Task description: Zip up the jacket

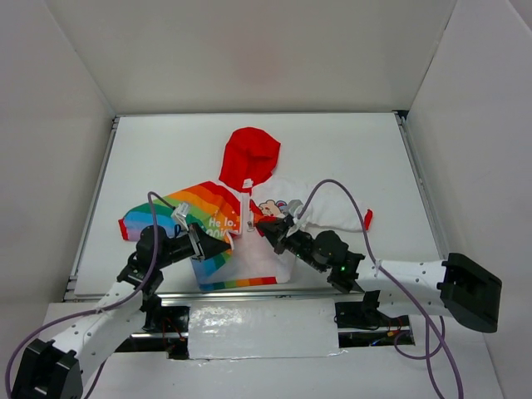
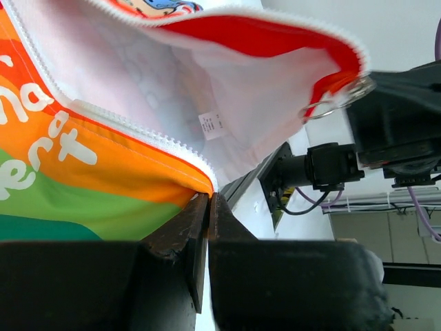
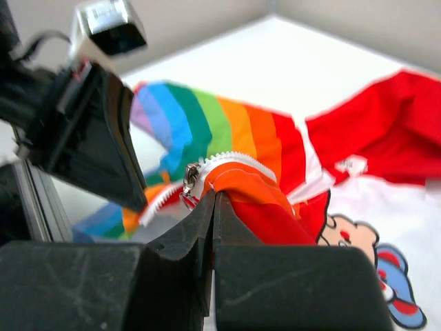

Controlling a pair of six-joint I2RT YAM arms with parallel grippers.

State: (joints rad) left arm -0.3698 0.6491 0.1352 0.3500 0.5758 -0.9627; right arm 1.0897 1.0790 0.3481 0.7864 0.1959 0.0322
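The jacket [image 1: 249, 158] lies on the white table, red hood at the far end, rainbow half on the left, white cartoon half on the right. Its front is open at the bottom. My left gripper [image 1: 202, 238] is shut on the rainbow half's lower zipper edge, seen in the left wrist view [image 2: 208, 200] below the white zipper teeth [image 2: 131, 131]. My right gripper [image 1: 268, 226] is shut on the opposite orange-red front edge [image 3: 213, 200], just beside the metal zipper slider [image 3: 191, 178]. The slider's ring [image 2: 335, 98] also shows in the left wrist view. The two grippers hold their edges lifted, a short way apart.
The table [image 1: 349, 150] is boxed in by white walls at the back and both sides. A metal rail [image 1: 249, 293] runs along the near edge. A purple cable [image 1: 341, 189] arches over the jacket's right sleeve, whose red cuff [image 1: 366, 219] lies at the right.
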